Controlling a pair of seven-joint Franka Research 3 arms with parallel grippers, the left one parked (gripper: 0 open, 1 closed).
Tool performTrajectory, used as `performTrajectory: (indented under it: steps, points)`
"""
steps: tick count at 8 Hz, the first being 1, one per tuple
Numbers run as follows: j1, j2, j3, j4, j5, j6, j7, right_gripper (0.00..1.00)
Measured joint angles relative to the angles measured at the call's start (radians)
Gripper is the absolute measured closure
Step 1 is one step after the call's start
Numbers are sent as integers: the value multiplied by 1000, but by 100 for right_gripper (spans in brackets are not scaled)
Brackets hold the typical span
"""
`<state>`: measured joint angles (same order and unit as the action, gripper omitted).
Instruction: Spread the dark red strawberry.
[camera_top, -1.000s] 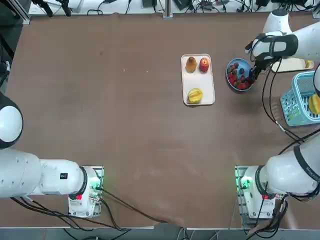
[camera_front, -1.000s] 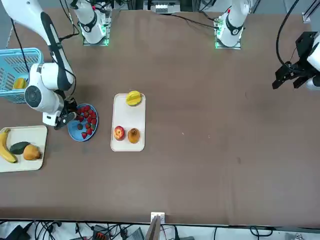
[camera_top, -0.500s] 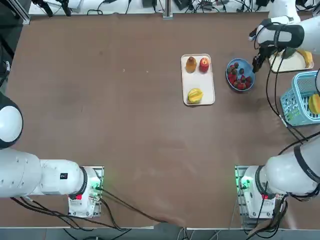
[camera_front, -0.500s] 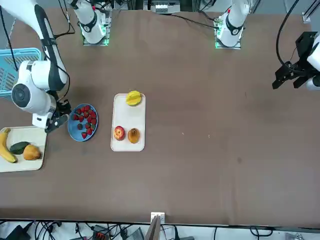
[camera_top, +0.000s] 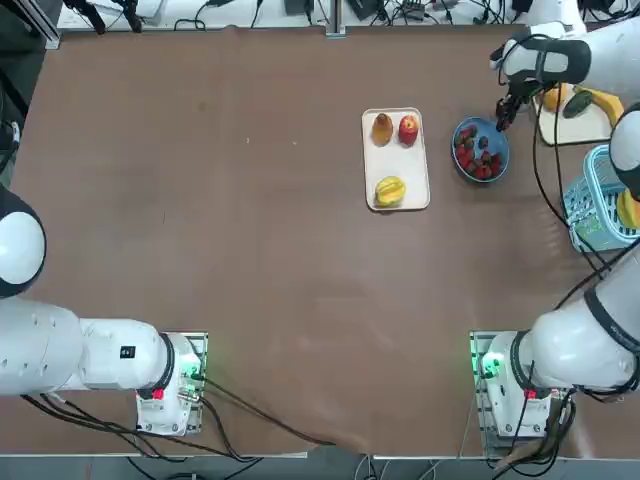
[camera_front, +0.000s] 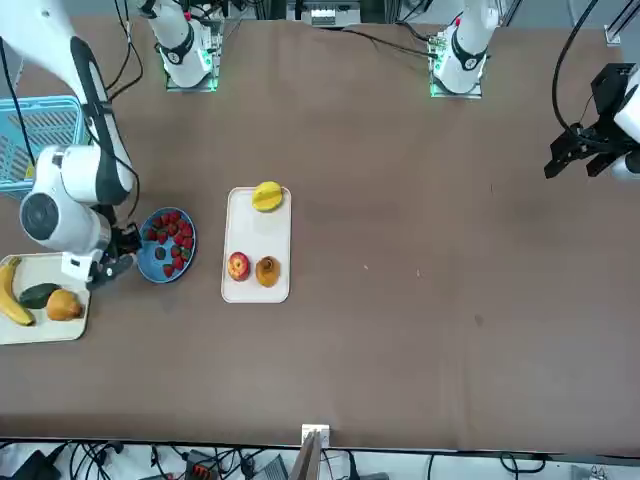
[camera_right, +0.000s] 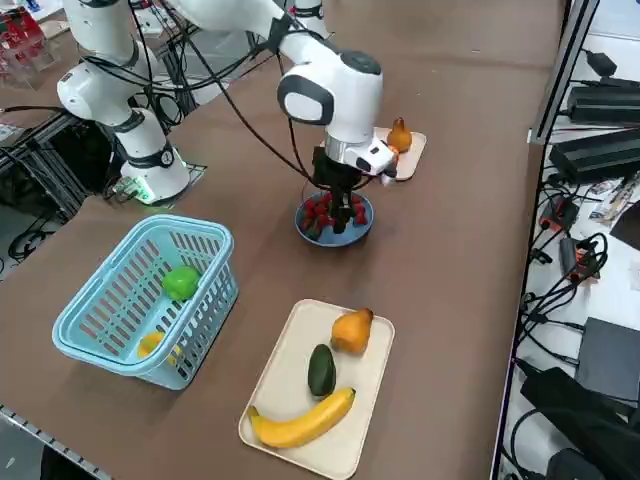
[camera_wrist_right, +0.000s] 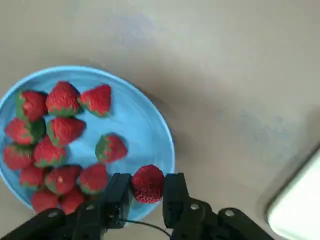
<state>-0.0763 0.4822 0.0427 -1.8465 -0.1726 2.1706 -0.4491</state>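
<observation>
Top view: the right end effector (camera_top: 503, 108) sits at the far rim of the blue plate (camera_top: 497, 132), over toward the cream tray with the banana (camera_top: 600, 103). Berries are heaped on the plate, and a second tray (camera_top: 397, 205) with three fruits is just beside it.

Front view: same story, the end effector (camera_front: 113, 258) is between the plate (camera_front: 150, 266) and the banana tray (camera_front: 45, 328), off the plate's edge.

Right side view: the fingertips are in view, and the plate (camera_front: 356, 235) looks like smooth shallow plastic on the matte brown surface (camera_right: 440, 230), and the basket (camera_right: 140, 290) is ribbed plastic lattice.

Right wrist view: here's the good bit, the fingers are pinched on one dark red strawberry (camera_wrist_right: 147, 183), bumpy and seedy, right above the plate rim (camera_wrist_right: 167, 145).

So I'd say it's mid-carry: berry picked, not yet placed. Next move probably needs clearing the rim, lowering onto the plate, and letting go gently since it's soft and round and could roll.
</observation>
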Motion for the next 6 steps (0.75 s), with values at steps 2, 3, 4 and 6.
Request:
performTrajectory:
  steps: [2,3,4,6]
  points:
    - [16,59,2,38,0,8,16,63]
    - [15,78,1,54,0,9,16,62]
    - [14,87,1,65,0,9,16,46]
    - [14,88,0,84,0,6,16,12]
